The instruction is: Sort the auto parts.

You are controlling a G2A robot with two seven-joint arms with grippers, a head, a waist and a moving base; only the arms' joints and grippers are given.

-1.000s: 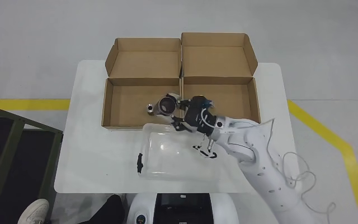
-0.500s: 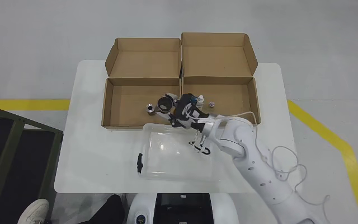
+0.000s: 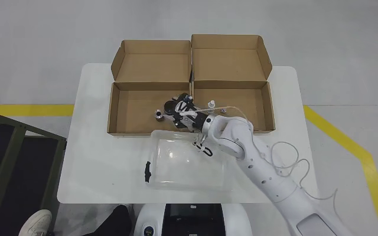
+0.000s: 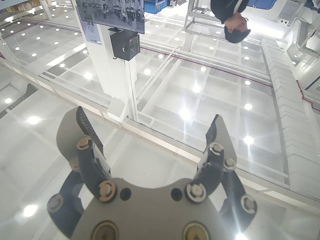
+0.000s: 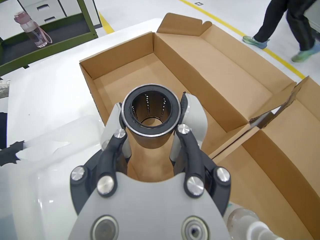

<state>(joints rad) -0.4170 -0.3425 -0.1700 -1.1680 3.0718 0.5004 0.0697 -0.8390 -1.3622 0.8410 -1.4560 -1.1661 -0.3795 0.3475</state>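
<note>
My right gripper [image 5: 151,104] is shut on a black cylindrical bearing [image 5: 152,136], held with its open bore facing the wrist camera. From above, the right gripper [image 3: 177,108] and the bearing [image 3: 172,107] hang over the front right corner of the left cardboard box [image 3: 118,112]. A small metal part [image 3: 158,114] lies in that box just beside the bearing. Another small part [image 3: 223,110] lies in the right cardboard box [image 3: 263,115]. My left gripper [image 4: 147,126] is open with nothing in it and points up at the ceiling.
A clear plastic bin [image 3: 183,168] with a black handle [image 3: 147,172] sits on the white table [image 3: 94,153] in front of the boxes, under the right arm. Both box lids stand open at the back. A green rack [image 3: 23,159] stands left of the table.
The right gripper has lowered the bearing over the left box, close to the small metal part.
</note>
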